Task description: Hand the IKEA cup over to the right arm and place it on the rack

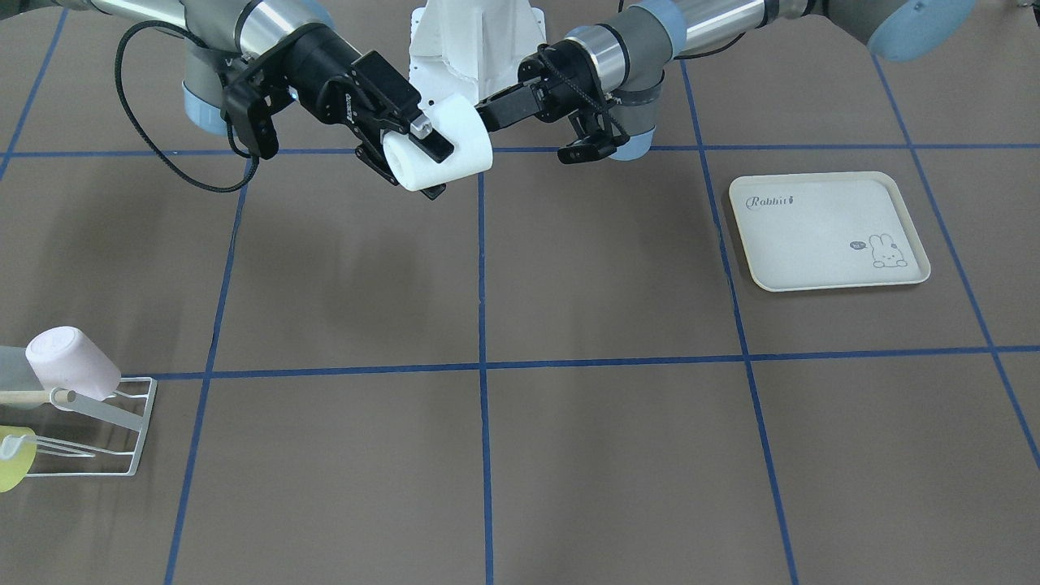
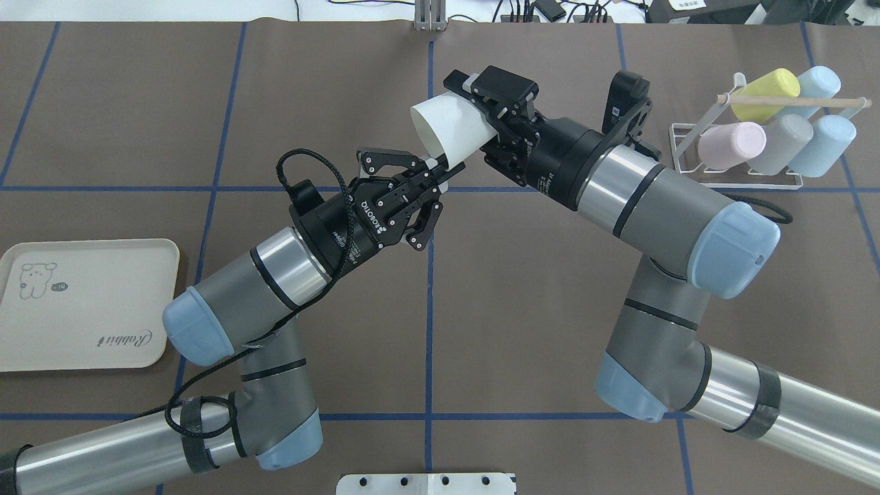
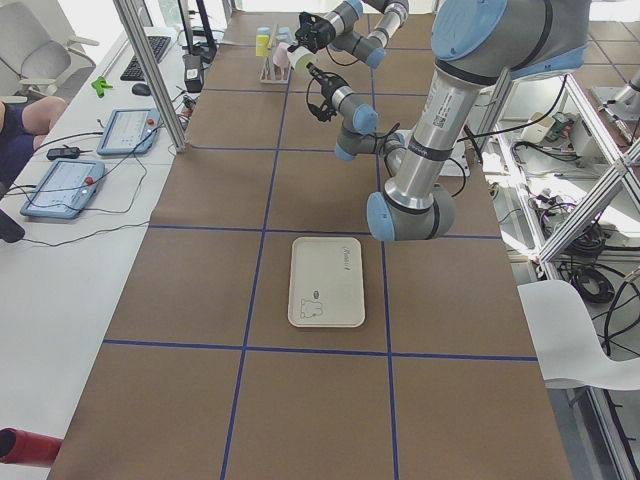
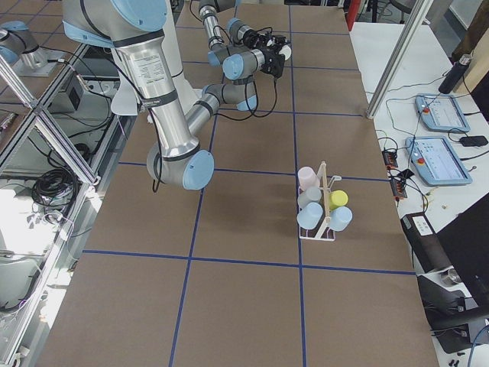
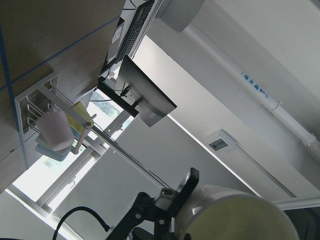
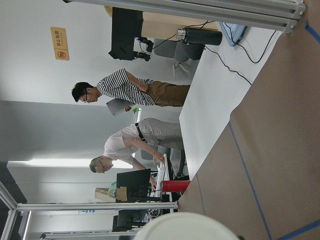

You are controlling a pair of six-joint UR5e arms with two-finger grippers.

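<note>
The white IKEA cup (image 2: 447, 130) is held on its side in the air above the table's middle line. My right gripper (image 2: 479, 124) is shut on it, with one finger across the cup's side in the front view (image 1: 431, 140). My left gripper (image 2: 438, 187) is nearly shut, its fingertips right at the cup's near edge. The cup also shows at the bottom of the left wrist view (image 5: 240, 215) and of the right wrist view (image 6: 185, 227). The white wire rack (image 2: 739, 184) with its wooden dowel (image 2: 790, 100) stands on the robot's far right.
The rack holds several cups: a pink one (image 2: 732, 143), a yellow one (image 2: 763, 93), a grey one and light blue ones. A cream rabbit-print tray (image 2: 148, 251) lies flat on the robot's left side. Operators stand beyond the table's far side (image 6: 130, 87).
</note>
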